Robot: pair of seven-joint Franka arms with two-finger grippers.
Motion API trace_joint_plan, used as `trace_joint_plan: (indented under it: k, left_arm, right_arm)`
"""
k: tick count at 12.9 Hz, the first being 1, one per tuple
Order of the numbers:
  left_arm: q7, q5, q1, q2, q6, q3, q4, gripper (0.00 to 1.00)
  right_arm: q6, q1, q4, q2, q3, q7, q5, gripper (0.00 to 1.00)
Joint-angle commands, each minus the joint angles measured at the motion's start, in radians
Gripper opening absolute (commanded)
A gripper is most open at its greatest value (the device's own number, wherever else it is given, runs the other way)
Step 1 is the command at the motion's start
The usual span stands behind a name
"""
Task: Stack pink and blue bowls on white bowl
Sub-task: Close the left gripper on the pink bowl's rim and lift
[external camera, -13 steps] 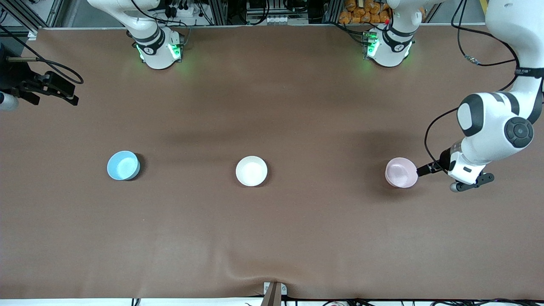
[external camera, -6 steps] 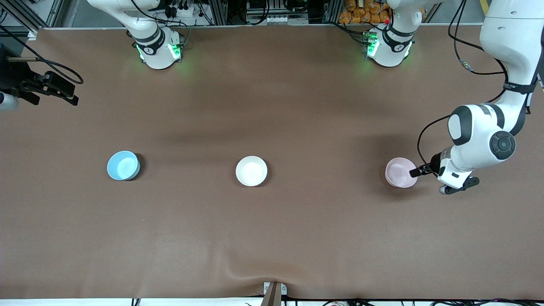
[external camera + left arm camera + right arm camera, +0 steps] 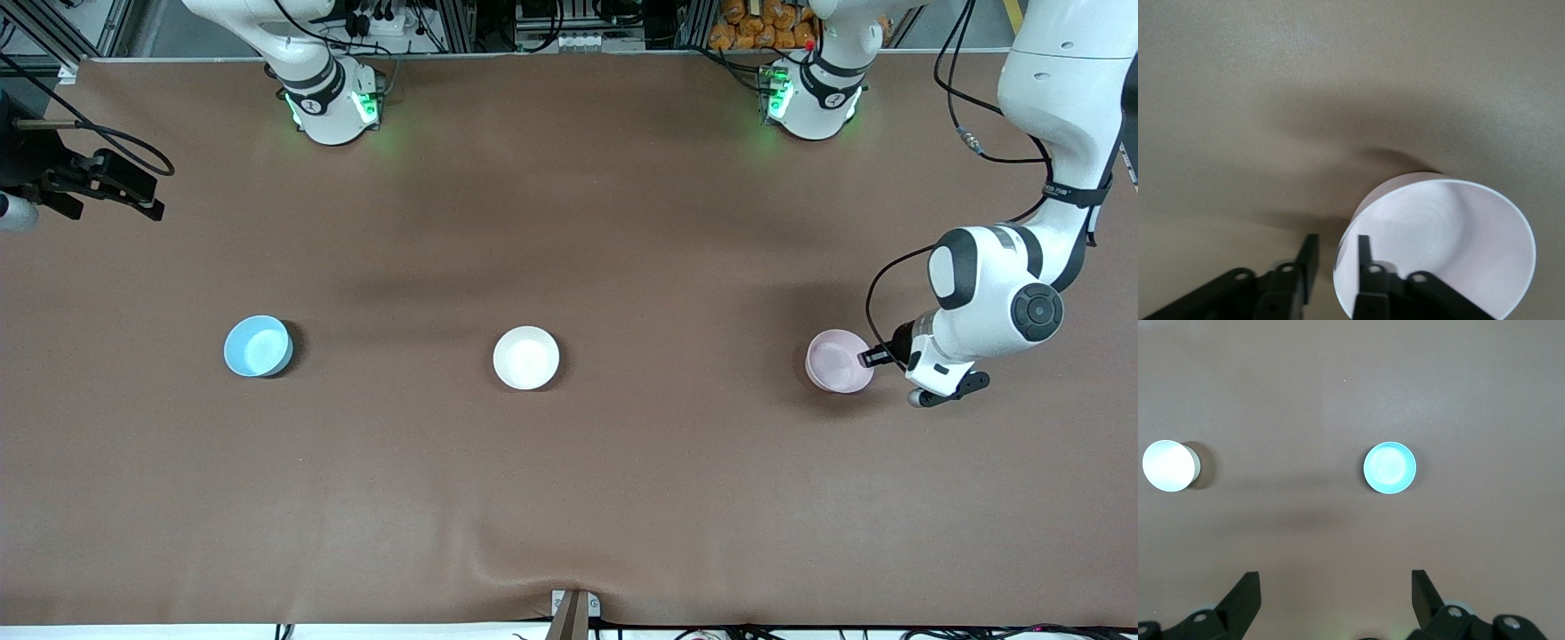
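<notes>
Three bowls in row, none stacked yet. Step in hand, likely: gripping pink bowl (image 3: 837,360) (toward left arm's end). Left gripper (image 3: 1337,257) straddles its rim, one finger inside, one outside, jaws narrowed onto wall. Next: lift clear, carry over white bowl (image 3: 526,357) at mid-table, lower centred. Pink bowl: pale, plain, upright, empty. Blue bowl (image 3: 258,346) toward right arm's end. Right gripper (image 3: 1335,595) waits high, wide open, empty.

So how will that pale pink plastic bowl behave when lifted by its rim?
The pale pink plastic bowl probably lifts lightly, being small and thin-walled. The left gripper pinches just one edge, so it may tilt. Its smooth surface might slip between the fingers.
</notes>
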Motion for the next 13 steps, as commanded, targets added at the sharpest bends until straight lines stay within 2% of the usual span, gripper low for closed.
trace_joint_plan:
  k: [1, 3, 5, 9, 13]
  left_arm:
    - [0.017, -0.016, 0.004, 0.005, 0.016, -0.009, 0.000, 0.00]
    - [0.026, -0.016, 0.008, -0.018, 0.011, -0.012, 0.000, 0.00]
    - [0.061, -0.019, 0.030, -0.094, -0.053, -0.026, 0.003, 0.00]
    - [0.060, -0.080, 0.031, -0.227, -0.172, -0.112, 0.035, 0.00]
    - [0.028, -0.171, 0.025, -0.239, -0.272, -0.206, 0.116, 0.00]
  right_arm:
    - [-0.007, -0.016, -0.003, -0.009, 0.009, -0.009, 0.009, 1.00]
    - [-0.007, -0.016, -0.003, -0.009, 0.009, -0.007, 0.009, 1.00]
    - [-0.007, -0.016, -0.003, -0.009, 0.009, -0.007, 0.009, 1.00]
    - [-0.007, -0.016, -0.003, -0.009, 0.009, -0.007, 0.009, 1.00]
    - [-0.005, -0.015, -0.003, -0.009, 0.009, -0.007, 0.009, 1.00]
